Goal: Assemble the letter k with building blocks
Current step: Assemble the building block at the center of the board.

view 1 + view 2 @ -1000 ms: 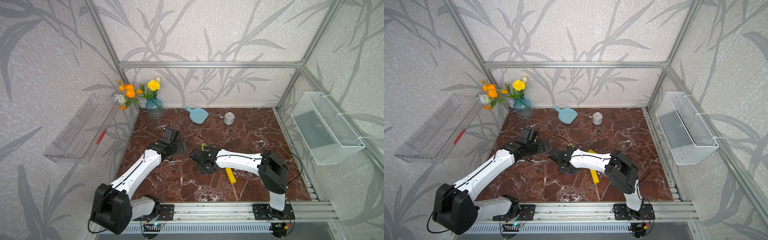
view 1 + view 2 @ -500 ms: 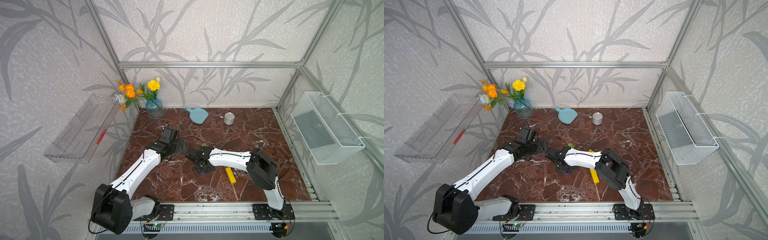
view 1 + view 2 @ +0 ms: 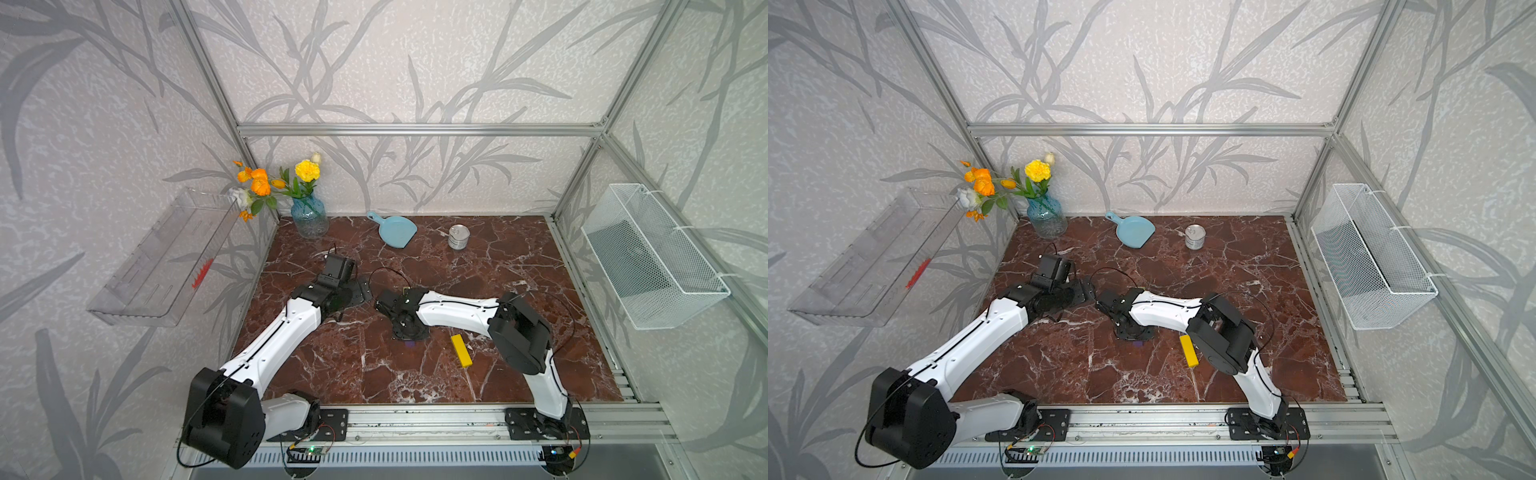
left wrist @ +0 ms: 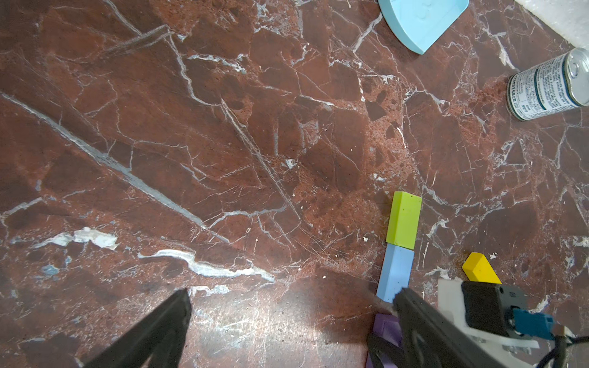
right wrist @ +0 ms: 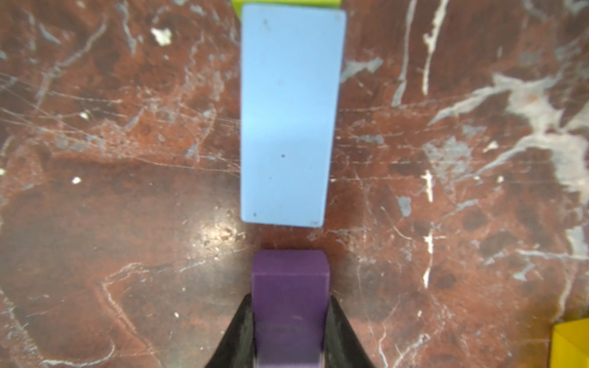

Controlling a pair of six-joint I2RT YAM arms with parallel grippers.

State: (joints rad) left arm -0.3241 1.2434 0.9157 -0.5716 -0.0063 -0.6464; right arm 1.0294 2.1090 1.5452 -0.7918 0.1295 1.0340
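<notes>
right arm (image 3: 457,309) swung in toward frame centre. right hand (image 5: 289,299) pinches small purple block (image 3: 409,343), lower centre in a top view, just short of flat light blue block (image 5: 290,111) abutting lime green block (image 4: 403,220). left hand (image 4: 291,296) spread, empty. long yellow bar (image 3: 461,350) lies apart; slanted strokes not yet laid.

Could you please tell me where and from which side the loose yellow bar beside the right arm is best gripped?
Probably at the middle of the yellow bar, jaws across its narrow width, coming straight down: it lies flat on the table with both long sides free.
</notes>
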